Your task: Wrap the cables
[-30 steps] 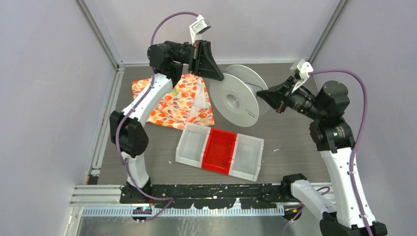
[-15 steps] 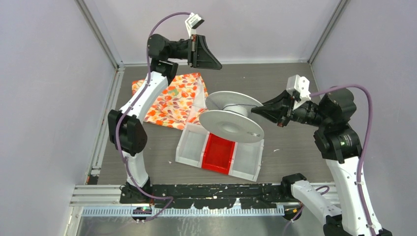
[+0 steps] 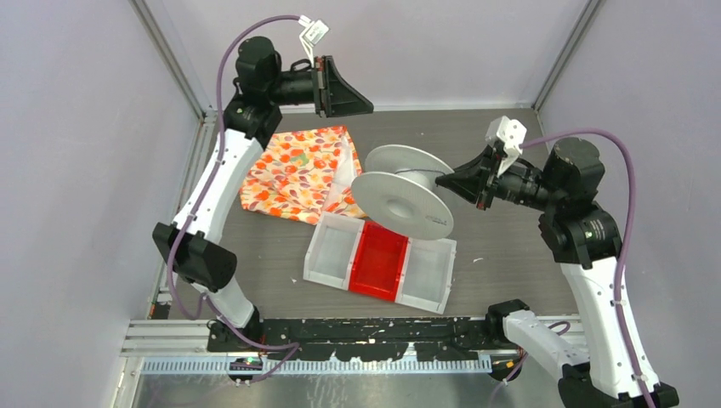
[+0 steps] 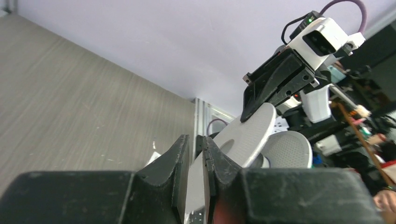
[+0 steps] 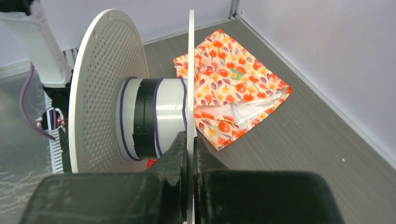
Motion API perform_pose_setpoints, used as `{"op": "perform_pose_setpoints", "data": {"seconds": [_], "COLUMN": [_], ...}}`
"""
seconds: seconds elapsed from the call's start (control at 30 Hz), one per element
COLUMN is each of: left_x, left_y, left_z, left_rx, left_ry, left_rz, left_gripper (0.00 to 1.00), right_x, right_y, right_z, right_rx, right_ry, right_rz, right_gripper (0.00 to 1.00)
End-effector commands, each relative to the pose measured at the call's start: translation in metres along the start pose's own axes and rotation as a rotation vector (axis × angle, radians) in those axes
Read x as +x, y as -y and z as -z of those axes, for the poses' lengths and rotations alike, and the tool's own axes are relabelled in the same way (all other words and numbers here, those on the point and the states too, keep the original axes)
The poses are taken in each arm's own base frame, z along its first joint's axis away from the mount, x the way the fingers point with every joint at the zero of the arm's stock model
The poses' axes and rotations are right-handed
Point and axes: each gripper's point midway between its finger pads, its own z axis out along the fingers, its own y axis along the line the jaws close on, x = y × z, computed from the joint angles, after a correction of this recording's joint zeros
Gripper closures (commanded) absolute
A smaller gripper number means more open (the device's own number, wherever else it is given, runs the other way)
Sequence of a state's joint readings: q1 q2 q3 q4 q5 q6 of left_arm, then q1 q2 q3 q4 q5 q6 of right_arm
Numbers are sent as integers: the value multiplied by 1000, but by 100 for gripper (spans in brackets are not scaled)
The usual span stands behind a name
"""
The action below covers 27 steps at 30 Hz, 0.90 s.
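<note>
A white spool (image 3: 400,204) hangs tilted above the table, and my right gripper (image 3: 449,180) is shut on the rim of its far flange. In the right wrist view the thin flange (image 5: 190,56) runs between my right gripper's (image 5: 190,140) jaws. The cables (image 5: 155,121) show as a few turns of thin dark blue wire around the white hub (image 5: 170,107). My left gripper (image 3: 367,109) is raised at the back, well clear of the spool. Its jaws (image 4: 196,139) stand a narrow gap apart with nothing between them, and the spool (image 4: 254,130) lies beyond them.
A floral orange cloth (image 3: 298,170) lies folded at the back left of the table. A white tray (image 3: 332,251) with a red middle compartment sits below and in front of the spool. Enclosure walls stand close on the left, back and right.
My left gripper has let go of the spool's flange, opened slightly and pulled away toward the back. The right gripper has swung the spool toward the front and tilted it.
</note>
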State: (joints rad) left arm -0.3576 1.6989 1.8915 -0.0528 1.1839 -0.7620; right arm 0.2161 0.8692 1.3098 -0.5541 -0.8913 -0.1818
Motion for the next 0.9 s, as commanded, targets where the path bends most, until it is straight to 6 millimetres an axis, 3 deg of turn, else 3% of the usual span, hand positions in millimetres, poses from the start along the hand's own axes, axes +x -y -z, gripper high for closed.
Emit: {"op": "perform_pose_setpoints", "data": {"seconds": [0.0,0.1,0.23,0.33,0.47,0.6,0.67,0.87], "left_x": [-1,2,11,23,57,86,97,148], "left_y": [4,-3,-18,-44,-87,-115,-130,-183], "left_z": [15,20,22,27,37,33,29,13], "left_rx": [-153,-219,-265,-349,-511,-590,-626,-693], "left_ry": [3,10,24,52,98,158,171,2], "left_rz": [-97,-117,-115,-94,-59,-103,-124,26], "left_gripper": [82,82,82,82,78,68,63,63], "right_x": [-22,-25,-42,-53,-54,-39,-18,34], "right_y": [20,35,64,86,118,144,159,203], "right_z": [1,-1,2,4,10,5,-2,-18], "right_rx": [104,176,338,448,612,705,750,891], "right_ry": [25,50,129,151,200,263,268,324], "right_rz": [-19,-48,-110,-184,-280,-372,-444,-620], "right_gripper": [99,99,100,99,99,99,99,99]}}
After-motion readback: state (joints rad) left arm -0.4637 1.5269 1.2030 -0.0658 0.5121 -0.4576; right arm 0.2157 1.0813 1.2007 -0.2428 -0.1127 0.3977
